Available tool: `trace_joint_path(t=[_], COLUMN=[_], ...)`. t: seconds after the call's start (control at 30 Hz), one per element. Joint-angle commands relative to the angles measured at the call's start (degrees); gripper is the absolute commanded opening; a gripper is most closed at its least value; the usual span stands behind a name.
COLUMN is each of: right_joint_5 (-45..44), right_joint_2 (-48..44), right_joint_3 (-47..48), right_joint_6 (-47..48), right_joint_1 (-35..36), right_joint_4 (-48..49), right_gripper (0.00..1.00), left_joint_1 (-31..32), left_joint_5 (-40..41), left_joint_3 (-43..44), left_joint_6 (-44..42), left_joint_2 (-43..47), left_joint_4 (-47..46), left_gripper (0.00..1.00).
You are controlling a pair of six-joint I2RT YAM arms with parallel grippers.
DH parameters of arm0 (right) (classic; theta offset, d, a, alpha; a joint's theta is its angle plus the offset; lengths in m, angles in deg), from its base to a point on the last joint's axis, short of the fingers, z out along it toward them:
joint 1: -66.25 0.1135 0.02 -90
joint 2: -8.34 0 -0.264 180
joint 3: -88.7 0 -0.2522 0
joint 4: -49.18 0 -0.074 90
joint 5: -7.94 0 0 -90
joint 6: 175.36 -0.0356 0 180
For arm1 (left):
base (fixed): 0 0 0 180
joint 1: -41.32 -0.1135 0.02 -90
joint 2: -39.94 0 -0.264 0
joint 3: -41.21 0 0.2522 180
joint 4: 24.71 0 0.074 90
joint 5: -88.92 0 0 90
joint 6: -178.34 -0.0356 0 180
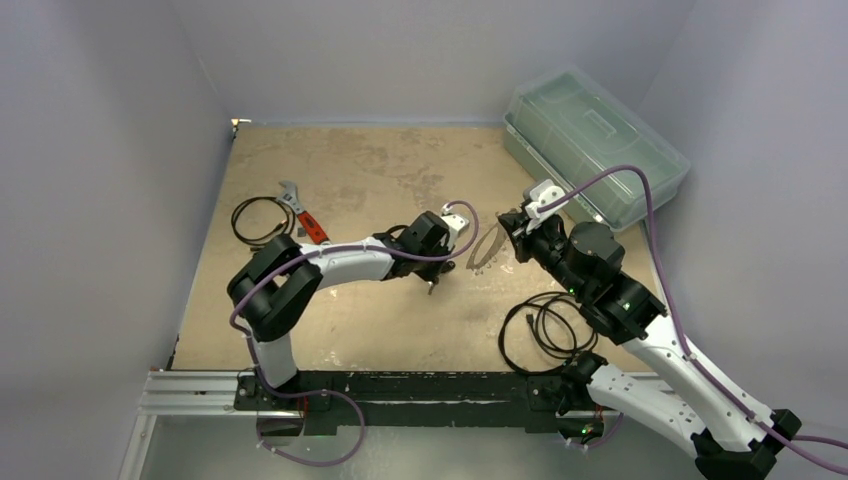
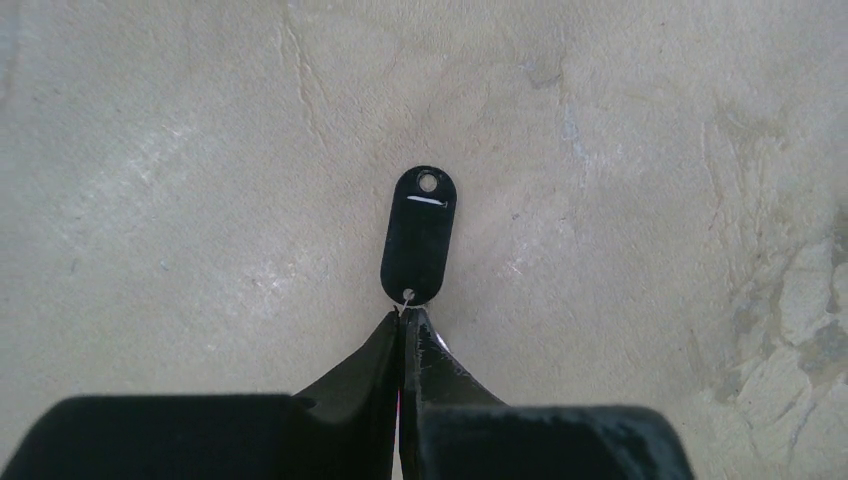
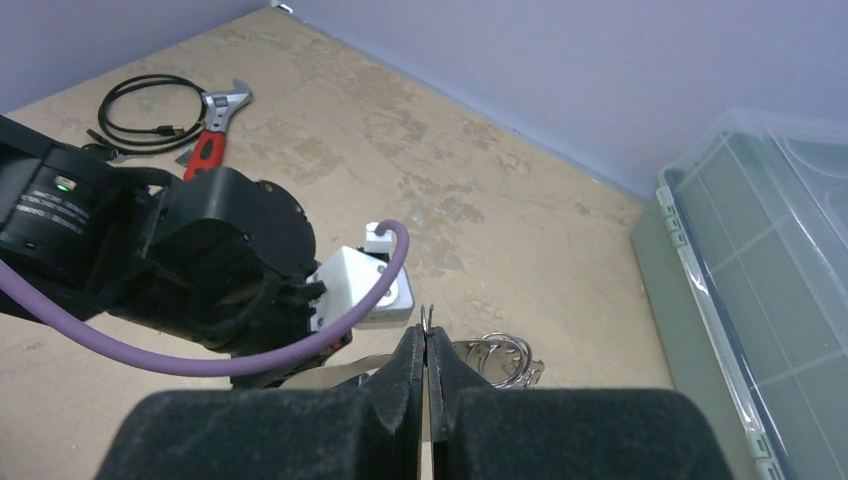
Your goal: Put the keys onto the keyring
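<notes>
Plainly, left fingers [image 2: 370, 370] pinch the ring of a black key [image 2: 419, 240] tag bearing a white dash [image 2: 426, 201].

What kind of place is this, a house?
Probably a robot test booth in a lab, not a house. Plain grey walls box in a worn tan tabletop, two black-and-white robot arms are bolted to a metal rail, and a red-handled silver wrench lies there.

— What sort of place are we looking at?
— A robot lab test cell. Plain grey walls [image 1: 100, 150] are boxing in a worn tan table [image 1: 350, 330], and two arms [image 1: 350, 265] are sitting bolted to a metal rail [image 1: 190, 387] along the bottom edge.
— Anything else?
— Purple cables [image 3: 200, 364] are trailing off the arms. A wrench [image 1: 303, 212] is lying upper left, a plastic bin [image 1: 595, 140] upper right.
</notes>
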Motion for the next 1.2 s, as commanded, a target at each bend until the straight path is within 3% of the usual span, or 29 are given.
trace_joint_path(t=[0.0,0.5,0.67,0.8,0.9,1.07,1.17], right_joint_5=[-0.32,1.53,3.15,4.39,7.40,14.32,17.25], right_joint_2=[-0.24,0.41,0.41,0.67,1.17,1.90,4.15], right_joint_3=[0.17,0.49,0.34,0.62,0.81,0.60,1.53], right_joint_6=[-0.53,-0.88,-1.20,-1.49,-0.97,0.48,2.25], right_joint_1=[0.18,0.12,0.17,0.17,0.18,0.18,0.22], right_joint_4=[2.38,3.65,4.71,5.41,5.59,6.43,5.62], right_gripper=[0.00,0.00,0.00,0.00,0.00,0.00,0.00], left_joint_1=[-0.02,-0.19,-0.56,-2.50,-2.63,-2.59,-2.59], left_joint_5=[1.33,2.47,2.19,-4.61,-5.51,-11.08,-12.77], left_joint_3=[-0.25,-1.03,-5.48,-4.20,-7.18,-19.08,-21.06], left_joint_6=[-2.15,-12.42,-19.04,-21.59,-23.14,-29.66,-32.45], left_joint_2=[7.31,19.23,26.23,28.96,33.12,44.47,47.71], left_joint_4=[-0.26,2.65,-1.32,3.21,-1.00,-15.72,-16.96], left_gripper=[0.00,0.00,0.00,0.00,0.00,0.00,0.00])
